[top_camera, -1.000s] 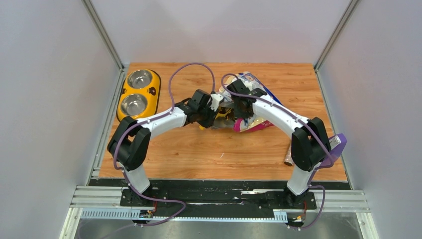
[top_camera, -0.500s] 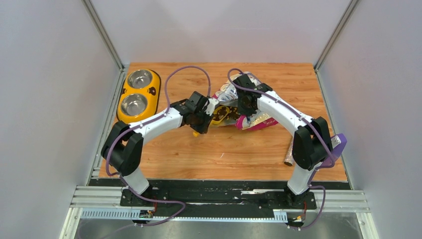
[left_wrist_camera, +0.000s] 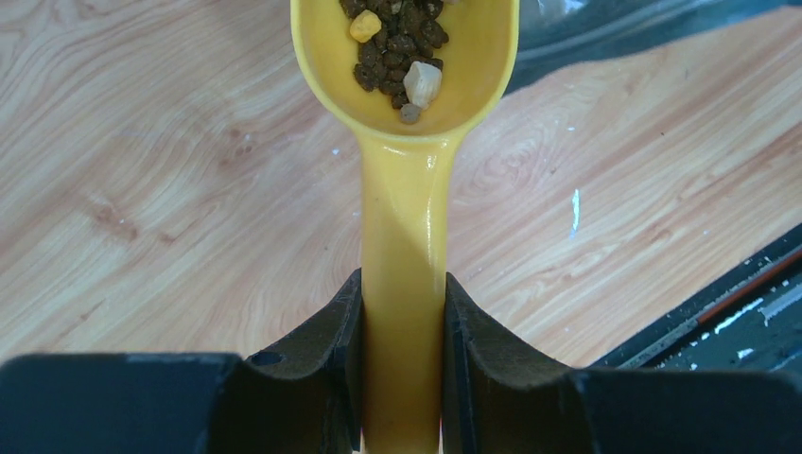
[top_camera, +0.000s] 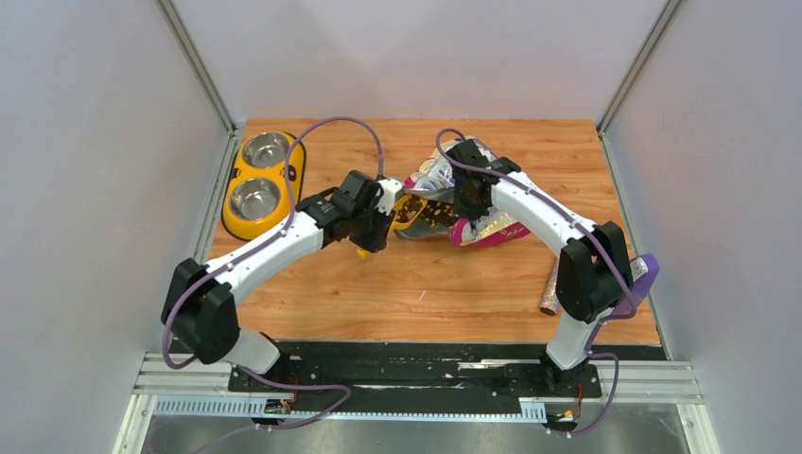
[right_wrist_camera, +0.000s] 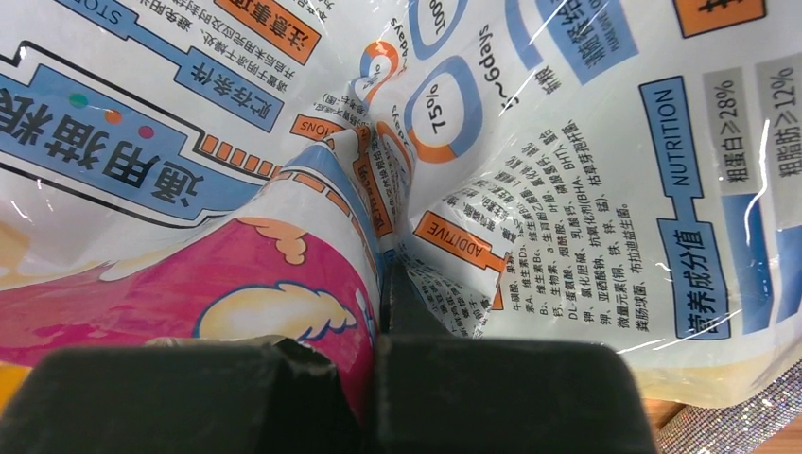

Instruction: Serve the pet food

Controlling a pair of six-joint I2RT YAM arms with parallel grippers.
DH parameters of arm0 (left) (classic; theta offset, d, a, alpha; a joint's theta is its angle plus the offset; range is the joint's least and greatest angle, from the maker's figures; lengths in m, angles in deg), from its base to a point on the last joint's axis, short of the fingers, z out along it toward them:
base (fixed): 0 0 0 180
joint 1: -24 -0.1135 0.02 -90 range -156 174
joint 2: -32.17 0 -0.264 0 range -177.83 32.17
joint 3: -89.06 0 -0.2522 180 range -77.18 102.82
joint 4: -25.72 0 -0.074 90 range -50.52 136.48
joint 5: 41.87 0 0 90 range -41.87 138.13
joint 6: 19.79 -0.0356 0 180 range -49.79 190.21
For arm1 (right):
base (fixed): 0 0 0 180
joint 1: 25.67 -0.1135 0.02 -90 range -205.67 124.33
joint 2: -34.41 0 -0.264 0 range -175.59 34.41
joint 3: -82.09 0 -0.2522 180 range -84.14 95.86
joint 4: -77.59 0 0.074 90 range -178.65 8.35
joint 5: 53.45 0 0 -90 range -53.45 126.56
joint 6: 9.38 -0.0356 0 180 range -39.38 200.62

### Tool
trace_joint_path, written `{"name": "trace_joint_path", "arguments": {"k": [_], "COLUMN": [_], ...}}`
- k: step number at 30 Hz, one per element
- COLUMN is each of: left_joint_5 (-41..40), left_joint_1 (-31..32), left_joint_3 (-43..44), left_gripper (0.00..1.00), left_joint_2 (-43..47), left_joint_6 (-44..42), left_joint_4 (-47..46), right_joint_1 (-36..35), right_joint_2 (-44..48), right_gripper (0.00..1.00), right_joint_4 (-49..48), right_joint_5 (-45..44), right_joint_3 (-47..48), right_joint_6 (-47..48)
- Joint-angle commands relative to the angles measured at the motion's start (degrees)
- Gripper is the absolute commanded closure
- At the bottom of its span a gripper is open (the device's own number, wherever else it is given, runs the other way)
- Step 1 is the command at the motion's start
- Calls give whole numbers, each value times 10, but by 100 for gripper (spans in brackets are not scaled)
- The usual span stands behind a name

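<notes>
My left gripper (left_wrist_camera: 402,312) is shut on the handle of a yellow scoop (left_wrist_camera: 405,218). Brown kibble (left_wrist_camera: 392,43) lies in the scoop's bowl. In the top view the left gripper (top_camera: 371,230) holds the scoop (top_camera: 409,210) just left of the open mouth of the cat food bag (top_camera: 473,227), where kibble (top_camera: 437,216) shows. My right gripper (right_wrist_camera: 383,312) is shut on a pinched fold of the pink, blue and white bag (right_wrist_camera: 530,161). In the top view it (top_camera: 466,203) stands over the bag's middle.
A yellow double feeder (top_camera: 262,180) with two steel bowls (top_camera: 254,198) lies at the far left. A speckled tube (top_camera: 551,292) lies near the right arm's base. Grey walls close in both sides, and a black rail runs along the near edge.
My left gripper has drawn back to the left with the scoop, out of the bag's mouth. My right gripper has kept the bag's fold nearly in place.
</notes>
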Motion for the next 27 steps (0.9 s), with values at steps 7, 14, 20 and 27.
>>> {"name": "trace_joint_path", "arguments": {"k": [7, 14, 20, 27], "left_joint_5": [0, -1, -17, -47], "left_joint_1": [3, 3, 2, 2], "left_joint_3": [-30, -53, -59, -57], "left_gripper": [100, 100, 100, 100], "left_joint_2": [91, 122, 154, 191], "left_joint_6": [-1, -14, -7, 10], "left_joint_4": [8, 26, 45, 73], "right_joint_1": [33, 43, 59, 82], "right_joint_2": [19, 8, -1, -11], "right_gripper": [100, 100, 100, 100], "right_joint_4": [-17, -18, -18, -23], "right_joint_5": [5, 14, 29, 37], "right_joint_3": [16, 34, 34, 36], "right_joint_6": [-15, -19, -30, -33]}}
